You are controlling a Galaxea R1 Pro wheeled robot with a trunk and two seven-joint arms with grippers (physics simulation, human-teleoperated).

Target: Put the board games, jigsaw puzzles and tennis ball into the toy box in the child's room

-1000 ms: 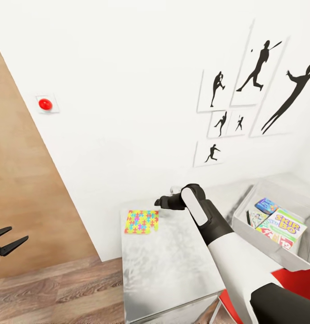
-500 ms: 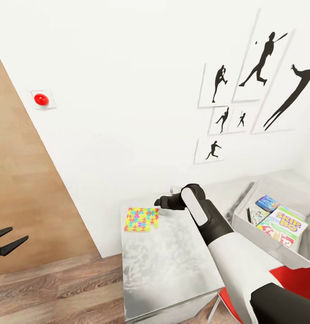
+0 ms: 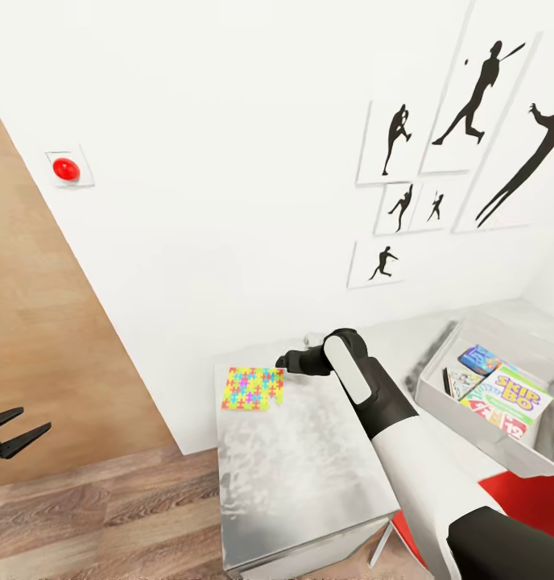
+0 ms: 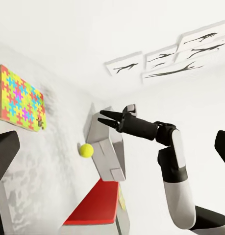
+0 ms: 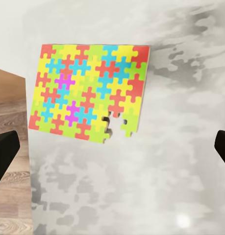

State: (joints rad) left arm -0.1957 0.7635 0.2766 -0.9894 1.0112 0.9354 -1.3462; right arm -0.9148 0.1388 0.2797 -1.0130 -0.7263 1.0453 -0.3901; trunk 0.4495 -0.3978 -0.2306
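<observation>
One jigsaw puzzle (image 3: 253,388) (image 5: 87,93) (image 4: 21,100) lies flat on the table (image 3: 309,467) near the wall, a piece missing at one corner. My right gripper (image 3: 285,361) (image 4: 105,117) is open just beside and above its right edge, with nothing held. The right wrist view shows a right fingertip (image 5: 4,154) at one edge of the picture and the puzzle ahead. The tennis ball (image 4: 85,150) rests on the table close to the toy box (image 3: 470,439) (image 4: 107,152). Three board games (image 3: 506,400) lie inside the box. My left gripper (image 3: 11,439) hangs open over the floor.
A white wall with black sports silhouettes (image 3: 470,105) and a red button (image 3: 65,168) stands behind the table. Something red (image 3: 527,499) sits under my right arm at the table's near side. Wood-plank floor (image 3: 100,515) spreads to the left.
The whole head view has shifted a little, so the wall pictures sit higher in the picture. Both arms, the puzzle and the box keep their places.
</observation>
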